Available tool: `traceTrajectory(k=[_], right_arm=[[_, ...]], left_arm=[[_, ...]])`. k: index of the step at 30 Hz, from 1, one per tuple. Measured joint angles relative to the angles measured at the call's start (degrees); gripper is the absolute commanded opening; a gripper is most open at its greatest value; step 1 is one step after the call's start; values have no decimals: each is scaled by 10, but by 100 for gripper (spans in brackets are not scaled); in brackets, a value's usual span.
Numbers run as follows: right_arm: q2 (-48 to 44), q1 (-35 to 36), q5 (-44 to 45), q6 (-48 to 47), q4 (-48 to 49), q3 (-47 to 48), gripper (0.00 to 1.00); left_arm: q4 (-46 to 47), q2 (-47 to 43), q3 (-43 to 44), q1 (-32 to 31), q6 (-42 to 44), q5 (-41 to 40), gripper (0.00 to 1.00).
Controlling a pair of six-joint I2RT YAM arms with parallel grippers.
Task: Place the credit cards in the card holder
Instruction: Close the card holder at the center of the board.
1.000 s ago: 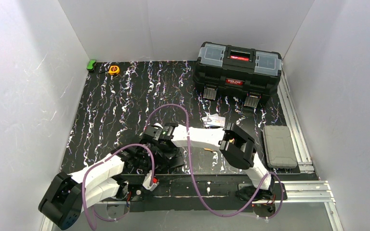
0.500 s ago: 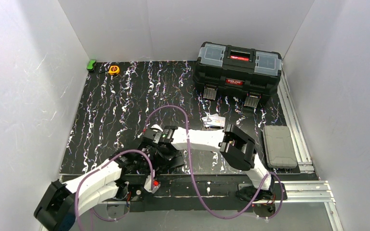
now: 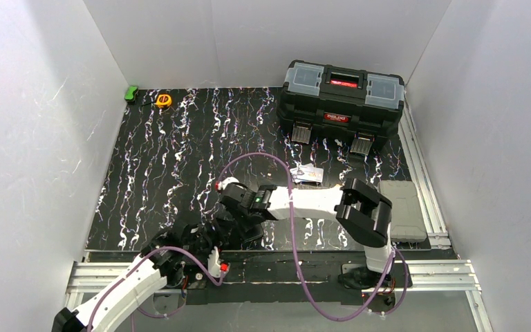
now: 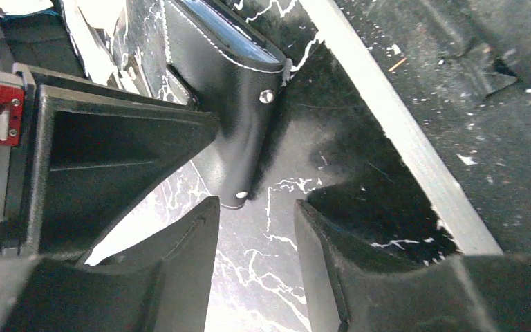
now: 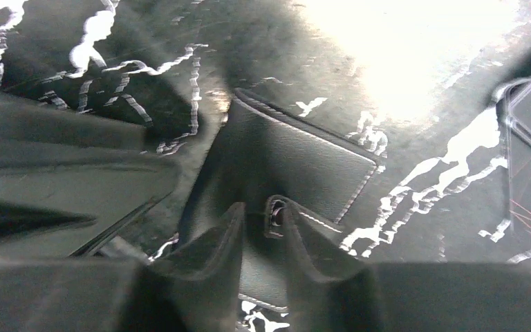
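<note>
- Black table (image 3: 180,138) streaked white, white walls (image 3: 34,138) around.
- Left hand (image 4: 256,207) open near card holder (image 4: 228,83).
- Right hand (image 5: 263,211) barely parted over it; grip unclear.

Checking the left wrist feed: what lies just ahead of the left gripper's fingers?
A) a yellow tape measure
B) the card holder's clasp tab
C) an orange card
B: the black snap tab of the card holder lies just beyond the open left gripper.

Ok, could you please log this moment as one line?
left pincer: open, empty, near tab of card holder | right pincer: narrowly parted over card holder, grip unclear | silver card: on table
</note>
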Motion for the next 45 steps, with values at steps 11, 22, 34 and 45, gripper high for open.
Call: traceTrajectory(k=[11,22,34,45], right_arm=[[-68,-32,-82,49,114,-89,43],[-85,-54,-108,64,98,-92,38],[-85,-36,-53,64,0,-66,15],[-83,-22,-7,78,-37,-49,1]], left_arm=[[52,87,10,0,24,8,43],[55,95,12,0,23,5,40],[42,86,13,0,11,3,39],[41,107,23,0,12,3,38]])
